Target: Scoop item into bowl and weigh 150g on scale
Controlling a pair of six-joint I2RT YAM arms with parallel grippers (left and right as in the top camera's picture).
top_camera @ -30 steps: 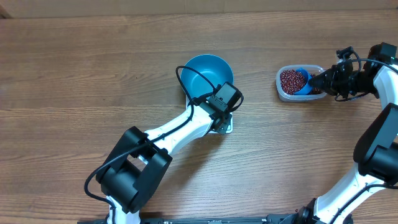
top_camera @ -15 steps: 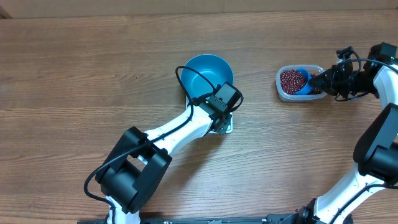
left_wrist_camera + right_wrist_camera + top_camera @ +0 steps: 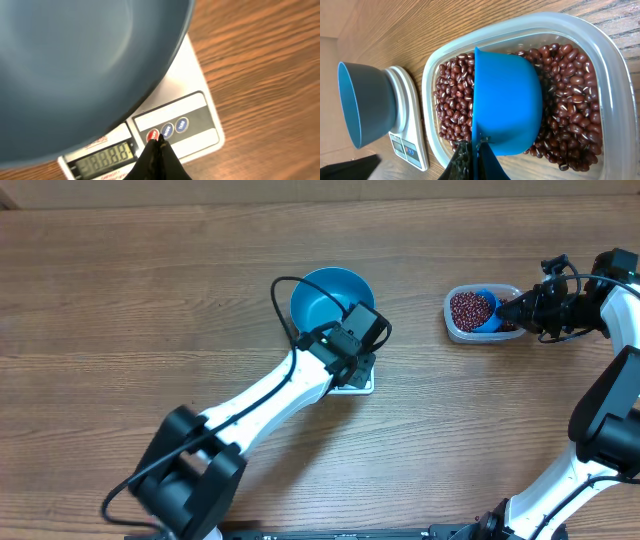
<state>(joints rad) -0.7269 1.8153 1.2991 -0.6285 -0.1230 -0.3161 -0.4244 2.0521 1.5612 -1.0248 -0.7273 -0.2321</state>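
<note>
Small dark red-brown beans [image 3: 468, 308] fill a clear plastic tub [image 3: 450, 328] on the wooden tabletop [image 3: 150, 280], well apart from the round bright blue bowl [image 3: 322, 298] sitting on the white square scale [image 3: 360, 387]. Left wrist view: the left gripper [image 3: 158, 143], tips pressed together, lifts away above the scale's red button [image 3: 152, 135]. Right wrist view: the right gripper [image 3: 476, 146] clamps the small blue plastic scoop [image 3: 507, 100] lying in the beans.

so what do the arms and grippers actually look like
The left arm and right arm have smooth white links and bulky black joint housings. A thin black cable loops out at each wrist. The left gripper and right gripper have narrow, tapered black fingers.
</note>
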